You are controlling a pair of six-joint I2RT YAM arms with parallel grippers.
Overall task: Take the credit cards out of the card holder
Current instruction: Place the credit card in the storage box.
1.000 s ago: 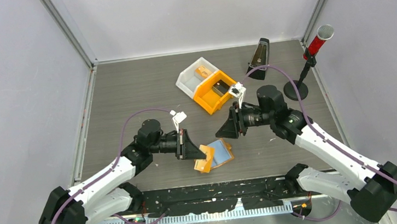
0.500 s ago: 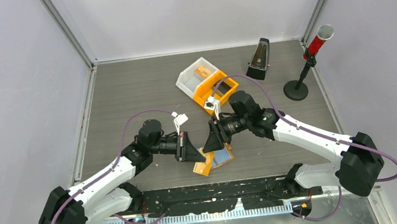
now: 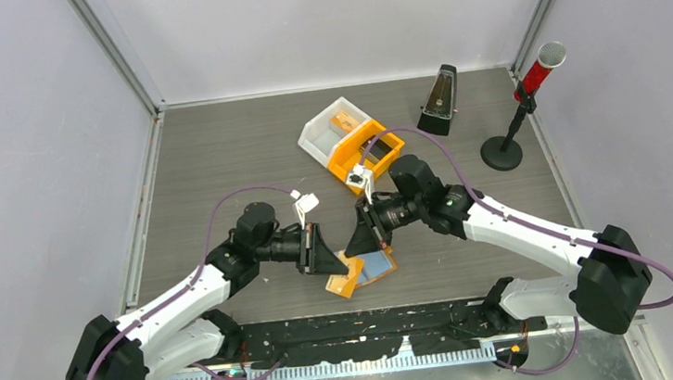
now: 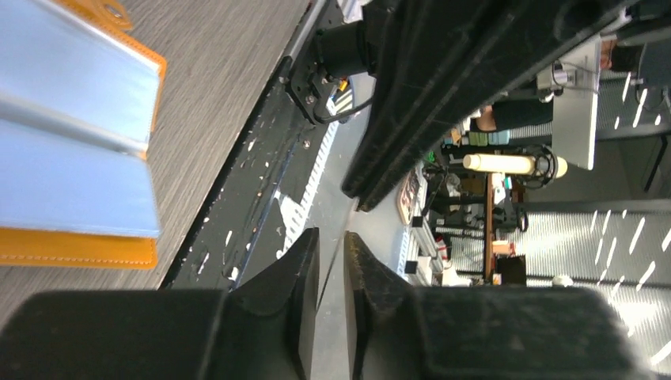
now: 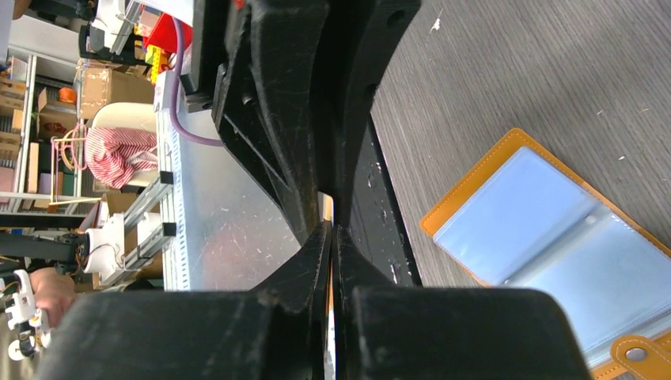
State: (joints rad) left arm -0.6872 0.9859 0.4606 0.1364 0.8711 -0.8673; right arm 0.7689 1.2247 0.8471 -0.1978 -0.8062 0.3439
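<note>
The card holder (image 3: 375,265) lies open on the table, orange with pale blue sleeves; it also shows in the left wrist view (image 4: 71,142) and the right wrist view (image 5: 554,245). My left gripper (image 3: 342,264) and right gripper (image 3: 349,247) meet tip to tip just above its left half. In the left wrist view my left gripper (image 4: 332,241) has a narrow gap between its jaws, and a thin credit card (image 4: 330,275) stands edge-on in that gap. My right gripper (image 5: 331,228) is pressed shut on a thin sliver that looks like the same card.
An orange bin (image 3: 342,166) holding a dark card and a white bin (image 3: 314,136) with a small orange item stand behind the grippers. A metronome (image 3: 440,96) and a red microphone on a stand (image 3: 528,88) are at the back right. The black rail (image 3: 375,335) runs along the near edge.
My right gripper has swung from beside the orange bin down and left to meet my left gripper over the holder, then held still. My left arm has hardly moved.
</note>
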